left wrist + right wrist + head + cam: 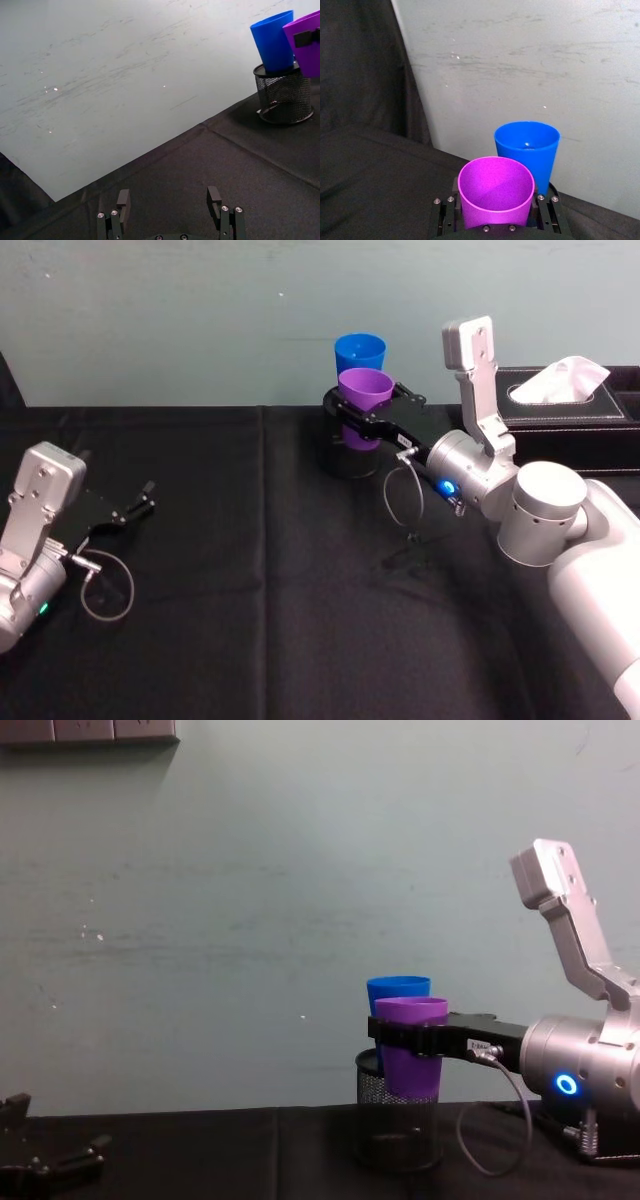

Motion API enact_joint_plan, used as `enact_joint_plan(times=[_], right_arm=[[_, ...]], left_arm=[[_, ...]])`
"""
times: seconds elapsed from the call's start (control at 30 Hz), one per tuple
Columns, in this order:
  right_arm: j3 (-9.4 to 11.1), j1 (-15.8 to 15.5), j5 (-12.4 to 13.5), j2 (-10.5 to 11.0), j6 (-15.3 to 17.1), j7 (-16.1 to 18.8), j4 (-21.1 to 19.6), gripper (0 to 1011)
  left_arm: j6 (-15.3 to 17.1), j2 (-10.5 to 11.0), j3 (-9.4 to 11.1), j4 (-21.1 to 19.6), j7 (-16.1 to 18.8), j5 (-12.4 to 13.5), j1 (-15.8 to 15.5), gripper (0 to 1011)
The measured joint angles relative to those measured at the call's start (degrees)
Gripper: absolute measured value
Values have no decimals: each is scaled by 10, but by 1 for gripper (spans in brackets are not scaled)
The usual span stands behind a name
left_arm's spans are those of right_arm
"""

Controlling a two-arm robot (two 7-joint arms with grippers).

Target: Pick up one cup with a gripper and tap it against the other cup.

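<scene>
at frame centre, a smooth, tapered purple plastic tumbler [364, 388], judged light and slippery, is pinched below its rim by the right end effector [365, 412], just beside the tall blue plastic tumbler [359, 348]; the left end effector [137, 506] is parked spread, lower left.

**Robot hardware, visual check**

Landmark: blue ring [445, 487] on the right wrist.
- The shell around the ring is round and silver-grey. Behind it is a bigger silver joint [545, 512], then a white forearm [605, 585].
- Above the ring is an angular silver bracket [478, 375].
- Ahead of the ring is the right gripper [368, 400]: black, flat fingers, small white label [478, 1047].
- A thin grey right cable [402, 495] loops just beside the ring.
- The left arm, well apart from the ring, has the same silver shell, a green light [43, 609] and a grey left cable [105, 592].
- The left gripper [150, 496] is plain black, with silver screws [100, 215] at the finger bases.
</scene>
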Motion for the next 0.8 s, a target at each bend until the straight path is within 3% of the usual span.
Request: enact_joint_plan(times=[0.37,0.8], right_arm=[[16,10,1,-10,-3,4,19,733],[16,10,2,-10,-2,5,19,733]], left_arm=[[0,0,0,0,0,0,0,1000],[0,0,0,0,0,0,0,1000]])
